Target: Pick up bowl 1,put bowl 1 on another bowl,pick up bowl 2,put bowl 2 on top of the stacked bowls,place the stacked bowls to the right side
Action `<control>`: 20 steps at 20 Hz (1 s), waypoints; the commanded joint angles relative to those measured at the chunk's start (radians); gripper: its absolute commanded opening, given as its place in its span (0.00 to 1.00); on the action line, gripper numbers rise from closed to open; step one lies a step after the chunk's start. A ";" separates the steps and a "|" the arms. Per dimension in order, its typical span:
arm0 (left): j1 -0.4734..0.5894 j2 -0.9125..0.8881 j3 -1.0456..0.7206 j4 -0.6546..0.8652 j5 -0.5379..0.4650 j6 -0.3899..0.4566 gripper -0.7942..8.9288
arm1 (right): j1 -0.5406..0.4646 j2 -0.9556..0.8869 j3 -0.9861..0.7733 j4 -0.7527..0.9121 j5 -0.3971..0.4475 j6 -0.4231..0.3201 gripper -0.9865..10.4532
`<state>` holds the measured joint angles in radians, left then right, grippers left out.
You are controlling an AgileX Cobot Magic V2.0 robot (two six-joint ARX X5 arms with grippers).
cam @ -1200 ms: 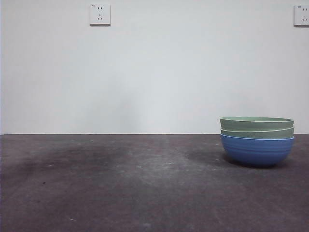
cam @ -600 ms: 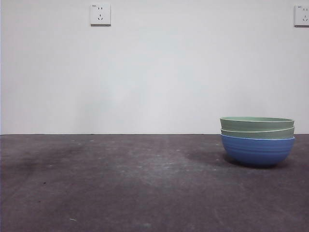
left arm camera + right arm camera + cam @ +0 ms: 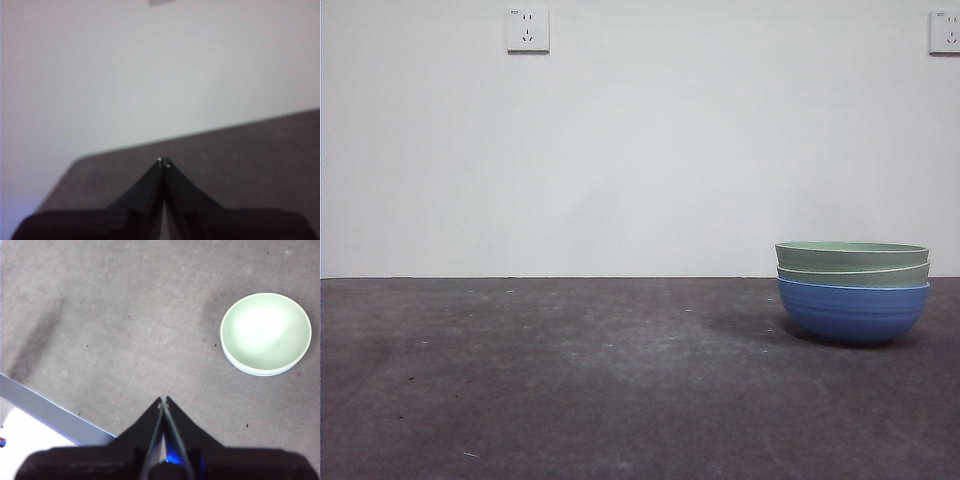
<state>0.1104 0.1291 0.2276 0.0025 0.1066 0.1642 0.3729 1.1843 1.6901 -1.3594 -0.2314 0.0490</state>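
Stacked bowls (image 3: 852, 292) are sitting on the tabletop (image 3: 570, 380), two pale green nested in the blue, well apart from the right tool (image 3: 163, 401); both it and the left tool (image 3: 163, 161) are staying closed, holding nothing.

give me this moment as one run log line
stage: stack placed | stacked bowls: right side of table, blue bowl at bottom | left gripper: shut, empty | right gripper: shut, empty, above table

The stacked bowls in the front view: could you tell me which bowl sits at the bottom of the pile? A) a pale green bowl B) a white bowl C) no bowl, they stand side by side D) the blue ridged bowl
D: the blue ridged bowl rests on the table, with two pale green bowls nested in it.
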 commanded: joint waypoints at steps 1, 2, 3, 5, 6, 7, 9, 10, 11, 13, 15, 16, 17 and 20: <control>0.003 -0.048 -0.092 0.012 -0.003 -0.034 0.08 | 0.000 -0.001 -0.003 -0.016 0.002 0.009 0.09; 0.003 -0.059 -0.114 0.013 -0.003 -0.042 0.08 | 0.000 -0.001 -0.003 -0.016 0.002 0.009 0.09; 0.003 -0.072 -0.137 0.012 -0.003 -0.049 0.08 | 0.000 -0.001 -0.003 -0.016 0.002 0.009 0.09; 0.003 -0.093 -0.176 0.013 -0.003 -0.057 0.08 | 0.000 -0.001 -0.003 -0.016 0.002 0.009 0.09; 0.003 -0.105 -0.195 0.012 -0.003 -0.061 0.08 | 0.000 -0.001 -0.003 -0.016 0.002 0.009 0.09; 0.003 -0.117 -0.211 0.011 -0.003 -0.066 0.08 | 0.000 -0.001 -0.003 -0.016 0.002 0.009 0.09; 0.003 -0.127 -0.225 -0.018 -0.003 -0.078 0.08 | 0.000 -0.001 -0.003 -0.016 0.002 0.009 0.09; 0.003 -0.127 -0.225 -0.037 -0.003 -0.084 0.08 | 0.000 -0.001 -0.003 -0.016 0.002 0.009 0.09; 0.003 -0.127 -0.225 -0.052 -0.003 -0.087 0.08 | 0.000 -0.001 -0.003 -0.016 0.002 0.009 0.09; 0.003 -0.127 -0.225 -0.092 -0.001 -0.088 0.08 | 0.000 -0.001 -0.003 -0.016 0.002 0.009 0.09; 0.003 -0.127 -0.225 -0.147 0.002 -0.106 0.08 | 0.000 -0.001 -0.003 -0.016 0.002 0.009 0.09; 0.003 -0.127 -0.225 -0.184 0.002 -0.122 0.08 | 0.000 -0.001 -0.003 -0.016 0.002 0.009 0.09; 0.003 -0.127 -0.224 -0.187 0.002 -0.140 0.08 | 0.000 -0.001 -0.003 -0.016 0.002 0.009 0.09; 0.003 -0.127 -0.224 -0.183 0.002 -0.176 0.08 | 0.000 -0.001 -0.003 -0.016 0.002 0.009 0.09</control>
<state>0.1108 0.0044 0.0181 -0.1780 0.1070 0.0219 0.3729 1.1843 1.6901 -1.3594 -0.2317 0.0490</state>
